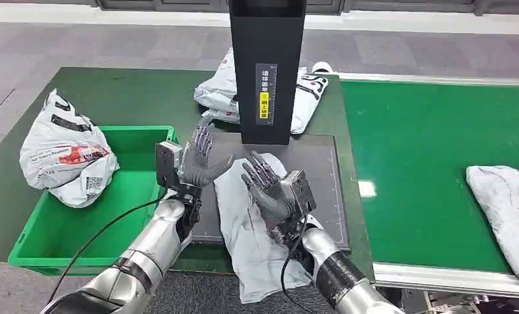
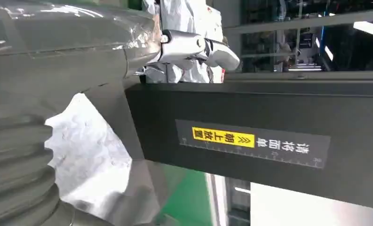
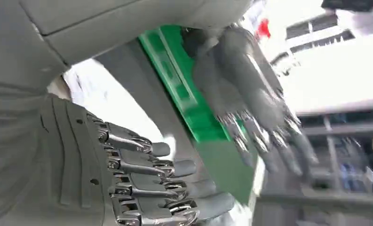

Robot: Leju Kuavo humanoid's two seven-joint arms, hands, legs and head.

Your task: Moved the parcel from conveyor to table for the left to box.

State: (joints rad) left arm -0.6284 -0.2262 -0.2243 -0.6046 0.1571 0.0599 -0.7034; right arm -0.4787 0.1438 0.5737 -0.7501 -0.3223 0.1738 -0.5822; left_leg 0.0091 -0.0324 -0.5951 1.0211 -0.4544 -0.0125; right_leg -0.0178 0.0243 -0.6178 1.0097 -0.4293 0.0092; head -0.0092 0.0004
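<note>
A white parcel (image 1: 240,226) lies flat on the dark scale plate (image 1: 322,170), and its near end hangs over the table's front edge. My left hand (image 1: 201,160) is raised above the parcel's left side, fingers spread and holding nothing. My right hand (image 1: 273,190) hovers over the parcel's right side, palm turned inward, also empty. The two palms face each other without touching the parcel. In the right wrist view my right hand (image 3: 146,183) shows spread fingers, with the blurred left hand (image 3: 250,94) opposite. The left wrist view has my left hand (image 2: 38,94) close beside the parcel (image 2: 90,150).
A black scanner post (image 1: 268,65) stands at the plate's far edge. A green bin (image 1: 80,222) sits left of the plate with a white bag (image 1: 67,157) over its left rim. Another bag (image 1: 220,91) lies behind the post. The green conveyor (image 1: 427,157) at right carries a parcel (image 1: 505,209).
</note>
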